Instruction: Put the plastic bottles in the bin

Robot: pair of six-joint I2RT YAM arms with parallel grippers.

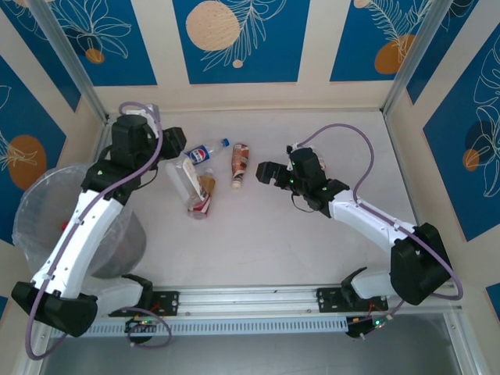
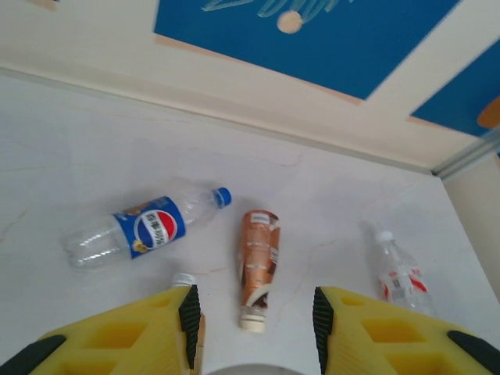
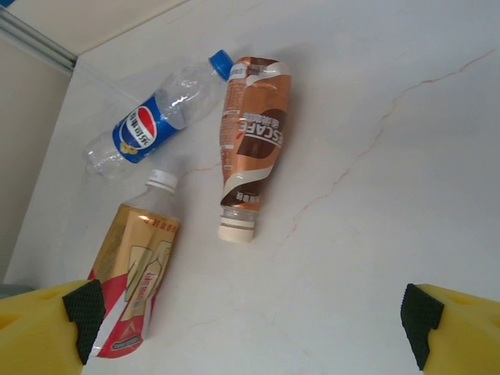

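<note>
A: Where's the bin?
B: The bin [image 1: 35, 205] is near left, and your left arm [image 1: 78, 226] reaches across it.
A: And the bottles?
B: All but the clear one lie on the surface [image 1: 312, 258], just right of the bin. The gold-and-red bottle [image 1: 205, 197] is nearest, with a clear bottle [image 1: 181, 180] overlapping it. The brown-label bottle [image 1: 239, 164] is farther back. The blue-label bottle [image 1: 205, 151] with its blue cap is farthest. Your left wrist view also catches a red-white-label bottle [image 2: 400, 273] right of the brown one.
A: What are the pincers doing?
B: Your right pincer [image 1: 269, 172] is released, jaws wide with nothing between them, just right of the brown-label bottle. Your left pincer [image 2: 254, 312], farthest back, is clenched narrow. A pale rounded edge shows between its fingers, part of the clear bottle it holds.
</note>
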